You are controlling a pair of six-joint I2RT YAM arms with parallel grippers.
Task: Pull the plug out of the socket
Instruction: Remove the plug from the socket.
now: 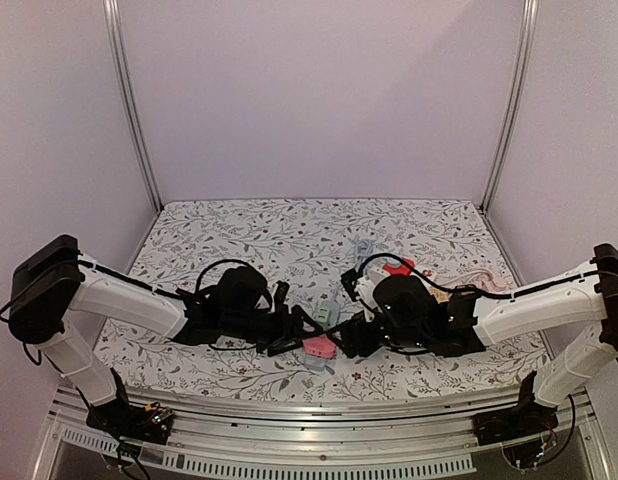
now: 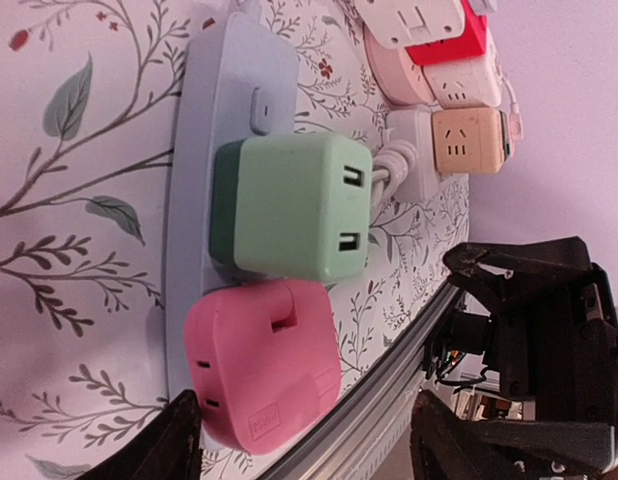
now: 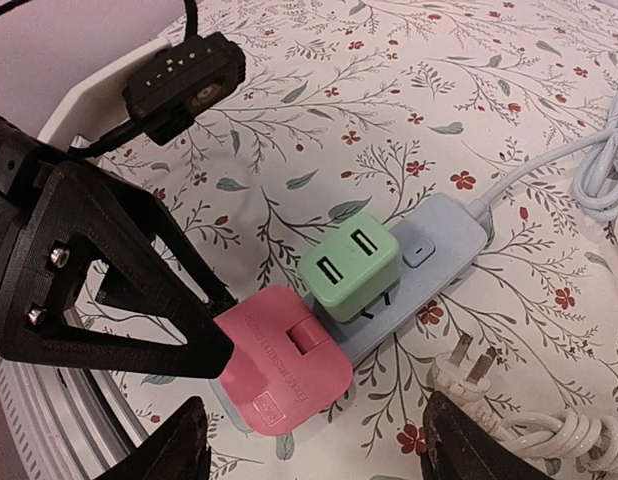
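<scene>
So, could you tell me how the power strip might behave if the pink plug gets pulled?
The power strip looks slim and light, so it would probably lift with the pink plug unless pinned. Its white cable looks floppy, unlikely to anchor it.

Grey-blue socket strip (image 3: 441,232) lying flat on the flowered table (image 3: 389,90). 2 plugs sit in it side by side: green plug (image 3: 349,270) with 2 slots, pink plug (image 3: 284,372) at the strip's end.
</scene>
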